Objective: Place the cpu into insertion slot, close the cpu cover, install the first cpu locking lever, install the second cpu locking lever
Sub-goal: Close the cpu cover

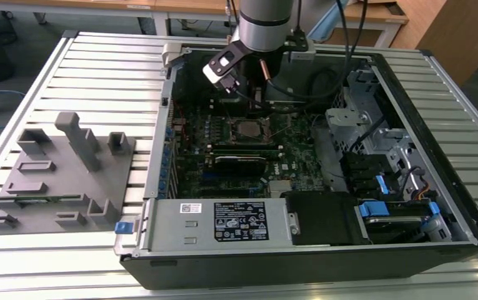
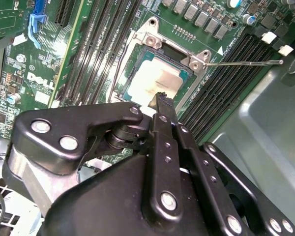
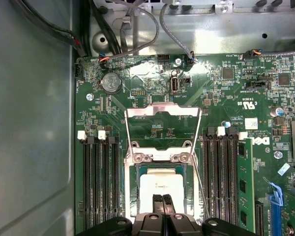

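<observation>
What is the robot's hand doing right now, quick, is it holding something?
The hand is closed, with nothing seen between its fingers, just above the cpu lying in its slot.

The cpu point(image 3: 160, 189) lies on the motherboard point(image 3: 147, 93) between two memory-slot banks point(image 3: 101, 182).

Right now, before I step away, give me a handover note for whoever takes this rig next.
End effector: shut, tips at the chip, nothing seen in its grip.
Small flat square grey-metal cpu: seated in place on the green motherboard.
Thin dull-metal cpu cover frame: swung open, off the chip.
Done: cpu placed. Not done: cover, both locking levers.
</observation>
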